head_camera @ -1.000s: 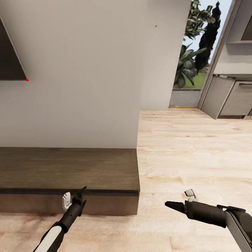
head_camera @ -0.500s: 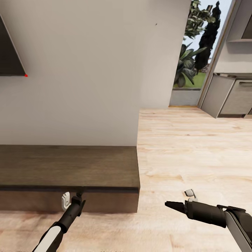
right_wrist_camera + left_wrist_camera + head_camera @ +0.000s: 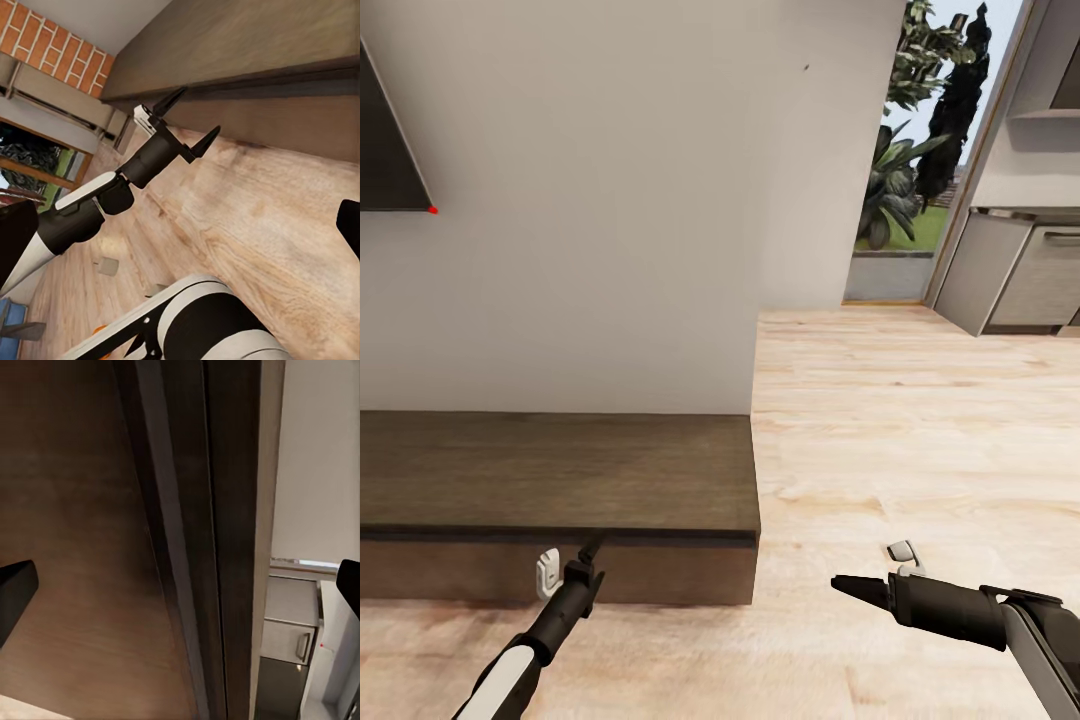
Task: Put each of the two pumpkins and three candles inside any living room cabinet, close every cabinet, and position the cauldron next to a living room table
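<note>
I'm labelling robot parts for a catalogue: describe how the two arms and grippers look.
Left arm: white shell toward the body, then a slim black wrist. The left gripper has two thin, pointed black fingers and a small white block beside it. Right gripper: black, tapering to a point, on a thick black wrist with a small white tab.

Home living room, low wood cabinet [image 3: 560, 470], kitchen units [image 3: 1025, 280] beyond

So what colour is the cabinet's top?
Dark brown wood grain; the cabinet top shows best in the head view, with a darker front edge.
</note>
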